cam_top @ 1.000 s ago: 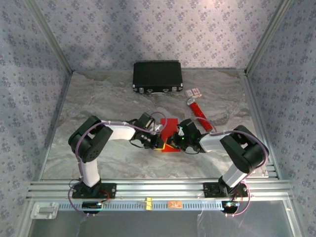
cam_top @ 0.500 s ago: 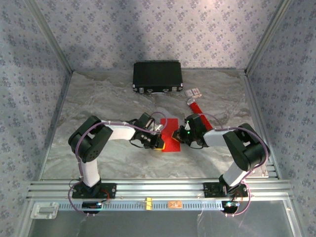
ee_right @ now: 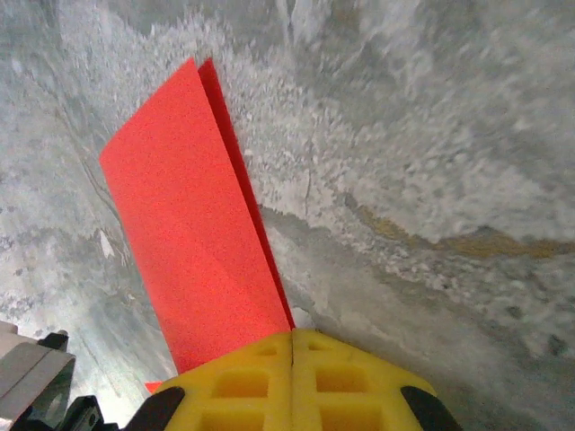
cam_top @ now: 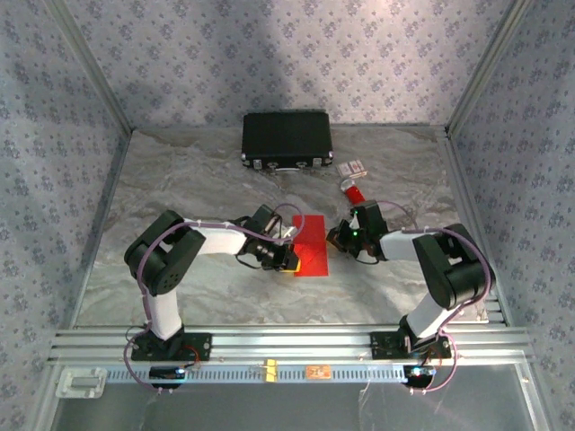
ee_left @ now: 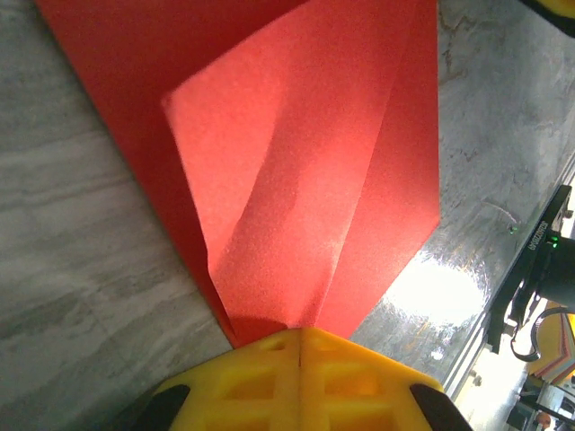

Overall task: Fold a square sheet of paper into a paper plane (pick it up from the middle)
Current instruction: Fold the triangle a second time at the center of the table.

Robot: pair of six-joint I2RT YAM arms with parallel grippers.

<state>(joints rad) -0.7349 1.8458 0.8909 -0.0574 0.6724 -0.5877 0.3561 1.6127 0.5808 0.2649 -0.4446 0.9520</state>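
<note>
My left end effector (cam_top: 289, 258) is closed, its yellow tips pressed together. The near corner of the square sheet of paper (cam_top: 312, 242) runs in under them, and I cannot tell whether that corner is pinched or only pressed down. The sheet lies folded on the surface (cam_top: 198, 180), on my side of the black case (cam_top: 287, 139) and well apart from it, about in line with the case's right half. From my left wrist I see one flap laid over the rest, with a crease running away from my tips. My right end effector (cam_top: 339, 239) is closed too, also on my side of the case and a little past its right end. Its tips sit at the sheet's edge, and I cannot tell whether they touch it. A red tube (cam_top: 352, 194) lies between it and the case's right end.
</note>
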